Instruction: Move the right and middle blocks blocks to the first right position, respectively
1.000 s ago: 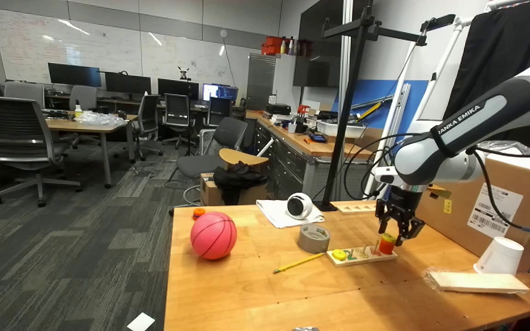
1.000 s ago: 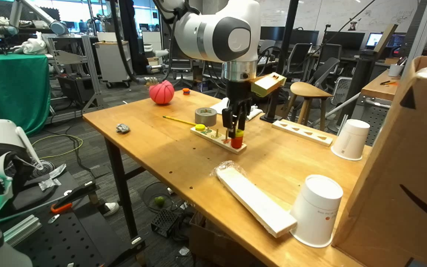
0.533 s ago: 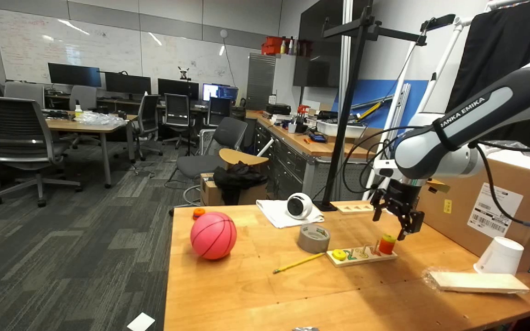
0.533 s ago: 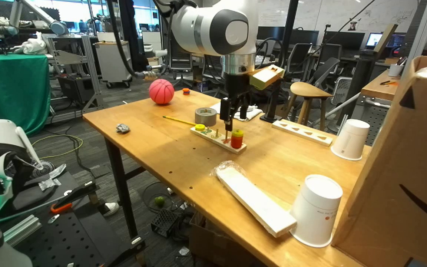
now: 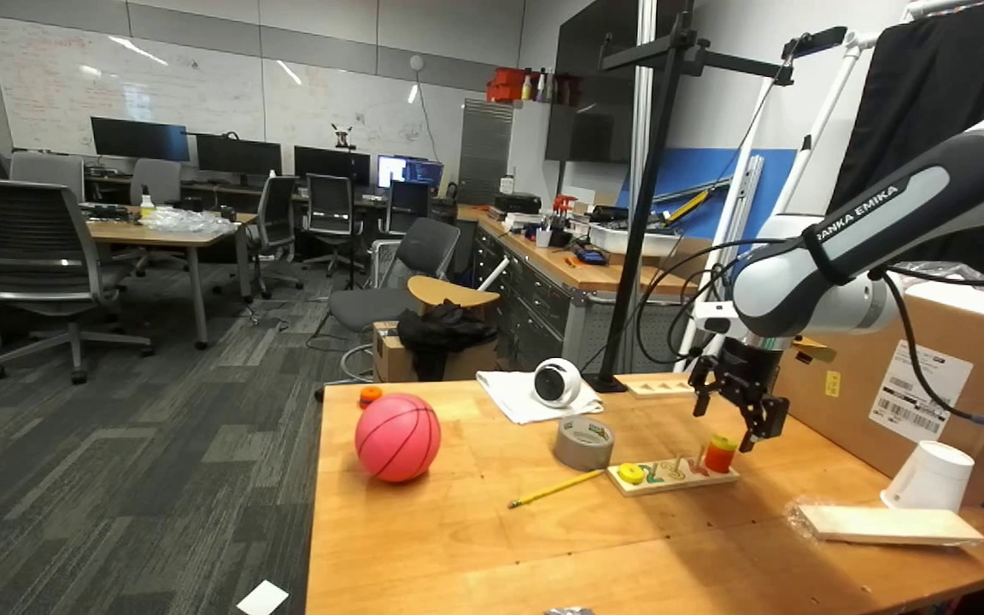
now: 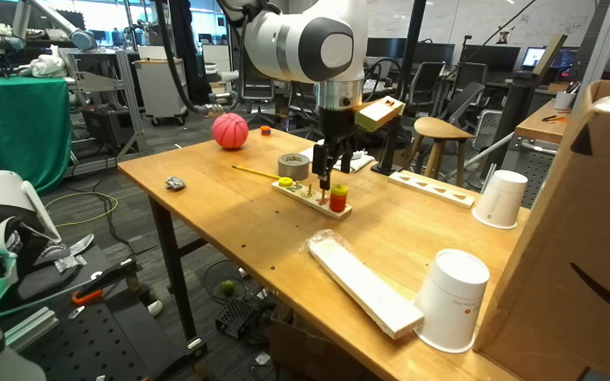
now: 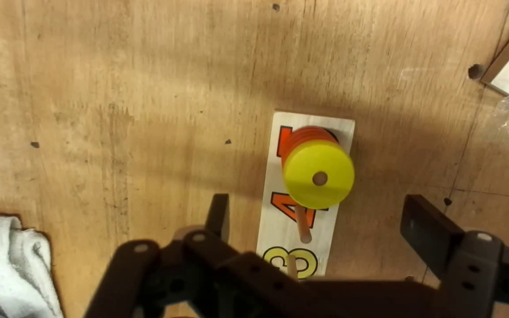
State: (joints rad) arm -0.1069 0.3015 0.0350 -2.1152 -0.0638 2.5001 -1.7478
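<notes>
Spread wide, the end effector (image 7: 316, 207) hangs over a wooden pegboard (image 7: 274, 176) on the desk (image 6: 209, 182), its fingers (image 7: 220, 218) well apart, one to each side of the board in the wrist view. Red-orange discs (image 7: 307, 136) are stacked at the board's end, just past the numeral 4 (image 7: 282, 198), and a yellow disc (image 7: 305, 174) tops them. Seen from the wrist, they lie forward of the fingertips, roughly in line with the gap between them and clear of both; a peg (image 7: 303, 225) on the 4 shows within that gap. In an exterior view the stack (image 6: 338, 200) is upright and just beside the fingertips, though whether these reach below its top I cannot tell. Another yellow disc (image 6: 285, 181) rests at the board's opposite end, near a roll of tape (image 6: 293, 168) and a pencil (image 6: 254, 172). Well apart from the end effector, in both exterior views, a red-pink ball (image 5: 398, 440) sits near a small orange-topped pile (image 5: 370, 395).
</notes>
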